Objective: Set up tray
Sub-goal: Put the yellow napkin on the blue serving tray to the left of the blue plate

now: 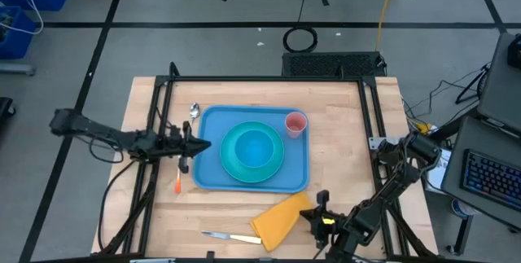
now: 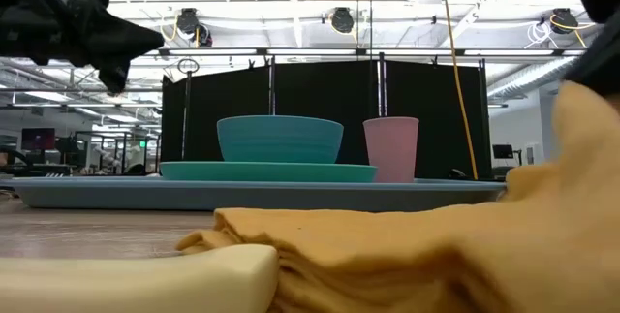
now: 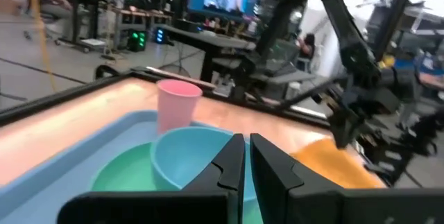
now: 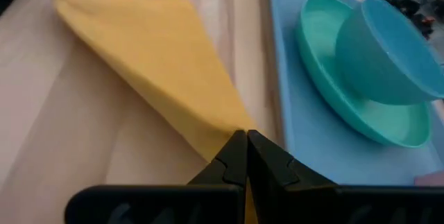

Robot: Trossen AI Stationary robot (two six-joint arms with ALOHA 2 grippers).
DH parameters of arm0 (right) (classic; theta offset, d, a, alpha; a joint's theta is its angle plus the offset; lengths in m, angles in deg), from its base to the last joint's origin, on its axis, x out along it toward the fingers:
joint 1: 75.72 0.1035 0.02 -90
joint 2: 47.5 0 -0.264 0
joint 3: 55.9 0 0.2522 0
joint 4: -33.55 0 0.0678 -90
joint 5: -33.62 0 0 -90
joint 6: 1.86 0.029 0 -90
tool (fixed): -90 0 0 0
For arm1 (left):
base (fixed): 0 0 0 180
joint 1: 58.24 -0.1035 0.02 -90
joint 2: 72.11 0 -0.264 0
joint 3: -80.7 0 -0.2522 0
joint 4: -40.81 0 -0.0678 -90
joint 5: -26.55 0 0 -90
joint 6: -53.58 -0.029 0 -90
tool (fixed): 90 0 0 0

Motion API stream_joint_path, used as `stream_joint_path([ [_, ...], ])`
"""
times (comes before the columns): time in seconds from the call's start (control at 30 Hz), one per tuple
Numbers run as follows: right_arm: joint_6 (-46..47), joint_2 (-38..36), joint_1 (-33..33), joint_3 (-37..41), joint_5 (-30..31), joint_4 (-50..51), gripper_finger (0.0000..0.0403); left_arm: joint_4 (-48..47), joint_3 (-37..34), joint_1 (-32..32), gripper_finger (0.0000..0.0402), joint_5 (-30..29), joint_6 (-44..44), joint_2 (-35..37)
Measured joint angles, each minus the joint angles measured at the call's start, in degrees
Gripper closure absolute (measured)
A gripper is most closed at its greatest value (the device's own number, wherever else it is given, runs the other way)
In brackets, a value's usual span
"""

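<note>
We see the tray [image 1: 213,177] lying near the middle of the table [image 1: 358,108], and we judge the setting-up to be roughly half done: a turquoise plate [image 1: 231,164] sits on it with a blue bowl [image 1: 254,146] on top, and a pink cup [image 1: 295,123] stands in the tray's corner toward one o'clock in the high view. What looks left, to our eye, are the loose pieces off the tray: a spoon [image 1: 194,111] just off the corner at eleven o'clock, a small orange item [image 1: 177,185] at about eight o'clock that we cannot identify for certain from this height, a knife [image 1: 232,237] with a pale handle near the table edge at six o'clock, and a yellow napkin [image 1: 281,217] just beside the tray's near rim at five o'clock. The right gripper [image 4: 246,151] has its fingers pinched together on a corner of that napkin, as the right wrist view shows; from this gripper the tray lies close by, toward eleven o'clock in the high view, its rim just beyond the cloth. The left gripper [image 1: 197,145] hangs at the tray's nine o'clock edge with its fingers almost closed and nothing between them, the bowl and cup straight ahead of it. In our judgement the napkin is the piece in hand, with the cutlery yet to be placed.
</note>
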Motion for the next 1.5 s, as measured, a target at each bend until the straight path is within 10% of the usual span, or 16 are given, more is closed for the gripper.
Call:
stream_joint_path([
  [0.6,-3.17,-0.10,-2.62,0.00,0.88,-2.79,0.0403,2.42,27.99,6.79,0.0193,2.03,6.84,-43.83],
  [1.03,-3.74,-0.10,-3.13,0.00,1.42,-3.97,0.0403,-2.56,50.05,7.90,0.0188,3.01,17.75,-72.06],
  [1.5,-1.73,-0.05,-4.88,0.00,-1.56,-3.82,0.0403,-14.32,68.90,11.10,0.0188,4.52,20.66,-85.26],
])
